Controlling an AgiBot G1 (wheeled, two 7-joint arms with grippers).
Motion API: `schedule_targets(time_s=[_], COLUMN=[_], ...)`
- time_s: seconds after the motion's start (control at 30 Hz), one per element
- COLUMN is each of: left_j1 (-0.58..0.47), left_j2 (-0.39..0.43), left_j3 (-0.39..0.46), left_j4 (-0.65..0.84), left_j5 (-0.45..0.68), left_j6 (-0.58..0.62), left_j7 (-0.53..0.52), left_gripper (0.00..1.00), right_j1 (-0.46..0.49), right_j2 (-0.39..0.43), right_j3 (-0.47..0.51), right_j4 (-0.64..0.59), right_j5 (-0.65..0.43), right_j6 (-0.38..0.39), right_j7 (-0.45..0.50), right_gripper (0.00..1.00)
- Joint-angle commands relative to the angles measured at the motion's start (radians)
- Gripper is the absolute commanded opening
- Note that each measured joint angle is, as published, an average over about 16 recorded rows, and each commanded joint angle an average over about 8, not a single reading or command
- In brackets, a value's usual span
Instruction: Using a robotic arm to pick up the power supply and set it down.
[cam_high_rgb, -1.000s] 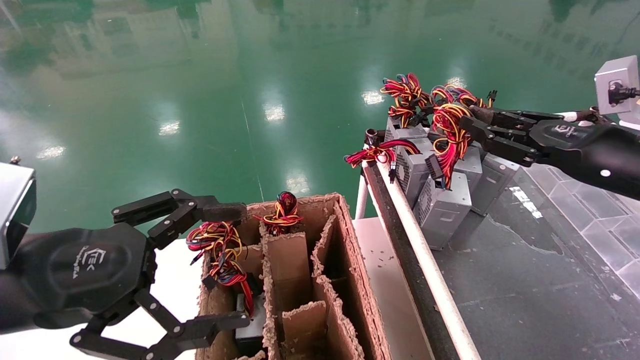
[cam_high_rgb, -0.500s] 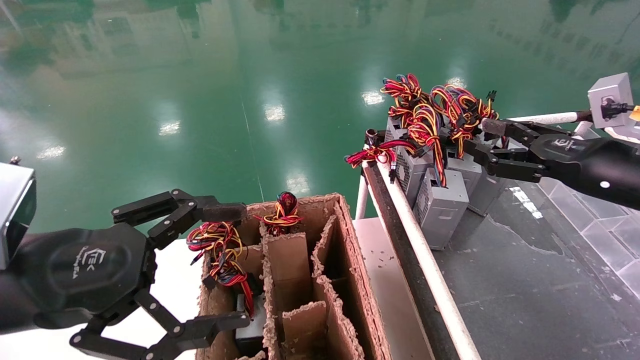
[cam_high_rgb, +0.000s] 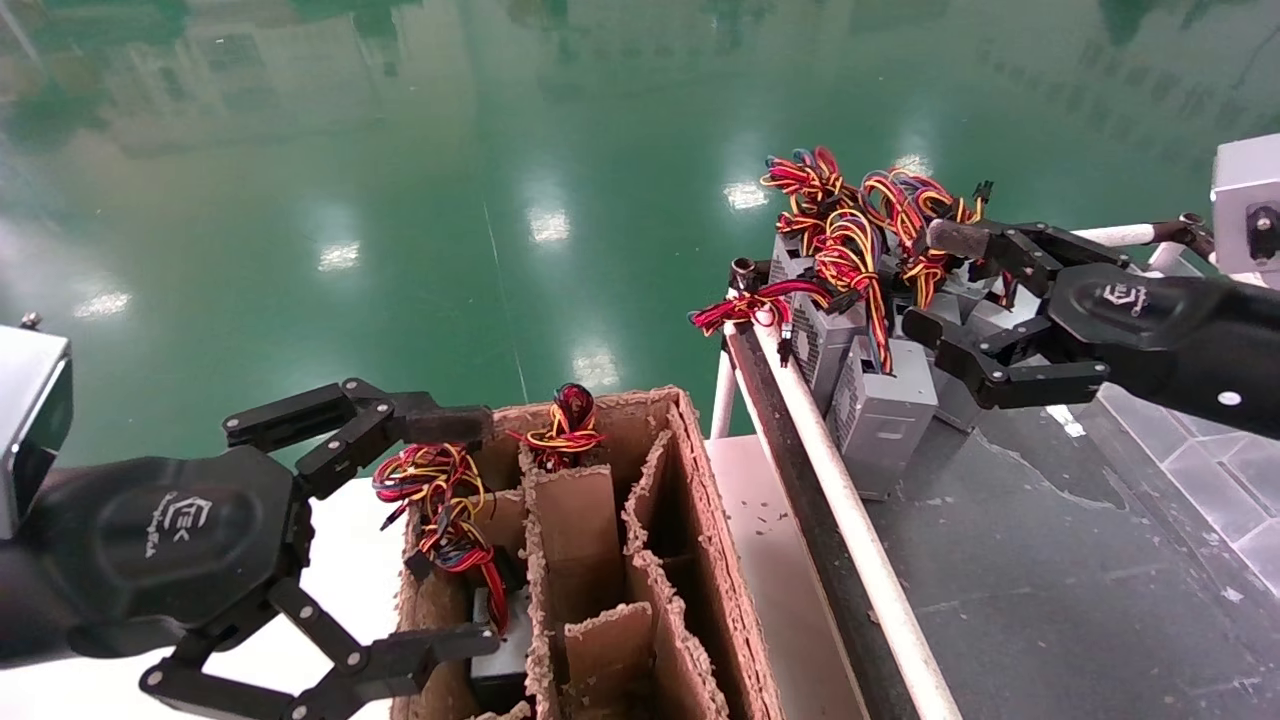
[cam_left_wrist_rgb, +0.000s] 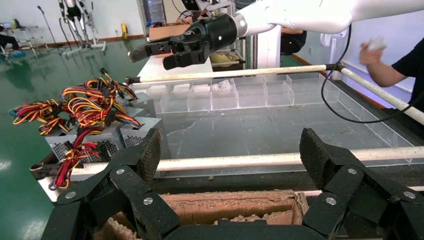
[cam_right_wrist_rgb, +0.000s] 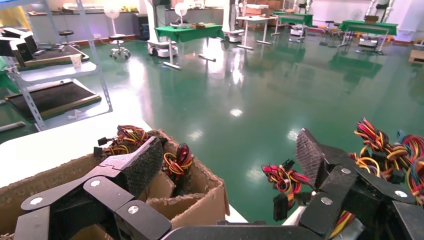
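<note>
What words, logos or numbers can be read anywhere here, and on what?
White logo on the black left gripper: letters too small to read for sure.
White logo on the black right gripper: likewise unreadable.
Grey metal power supplies and brown cardboard box: no text visible.
</note>
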Motion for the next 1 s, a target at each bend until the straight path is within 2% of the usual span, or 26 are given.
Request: schedule_targets(time_s=[0.03,1.0], left_j1=[0.000,0.000], left_j2=[0.000,0.000], left_j3=[0.000,0.001], left_j4=[0.000,0.000], left_j5=[0.000,-0.001], left_j6=[0.000,0.000], left_j7=[0.000,0.001], left_gripper=[1.00,1.00], right_j1=[-0.016,-0.263], right_j2=[0.006,0.093], right_j3=[0.007,0.109], right_j4=[0.033,0.547], right_j5=[0.004,0.080], right_j6=[0.004,0.025], right_j7=[0.010,0.171], right_gripper=[1.00,1.00])
